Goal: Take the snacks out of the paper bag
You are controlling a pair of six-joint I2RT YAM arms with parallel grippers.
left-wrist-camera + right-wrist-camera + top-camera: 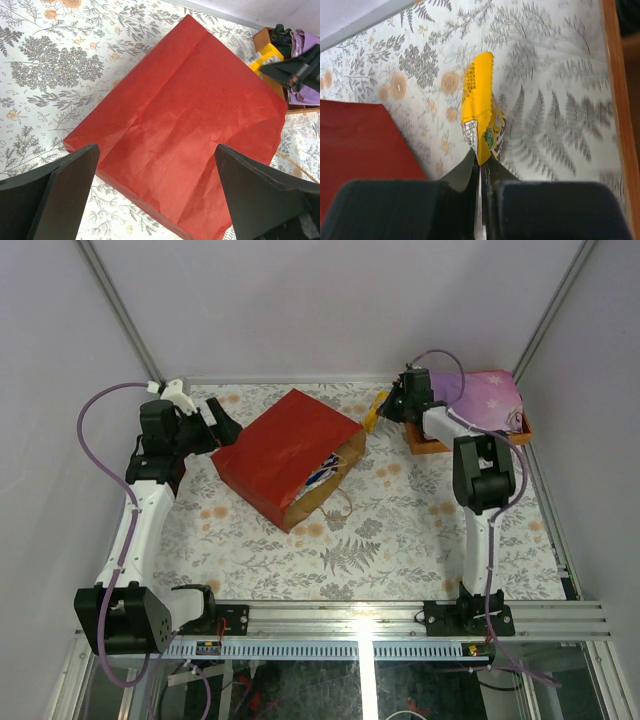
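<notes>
Pinching yellow packet (477, 100) in right jaws, left jaws spread wide

The large red paper carrier bag (190, 125) lay flat on the grey-and-orange floral tablecloth (55, 65), its creased side filling the middle of the view. The left gripper (156, 150) hung above it, its two black fingers (65, 195) spread wide at the lower corners, touching nothing. At the upper right, the right gripper (267, 67) met a yellow glossy packet (265, 54) with its dark tip, beside an orange-brown wooden tray (262, 37) holding a purple folded cloth (305, 40).
</notes>
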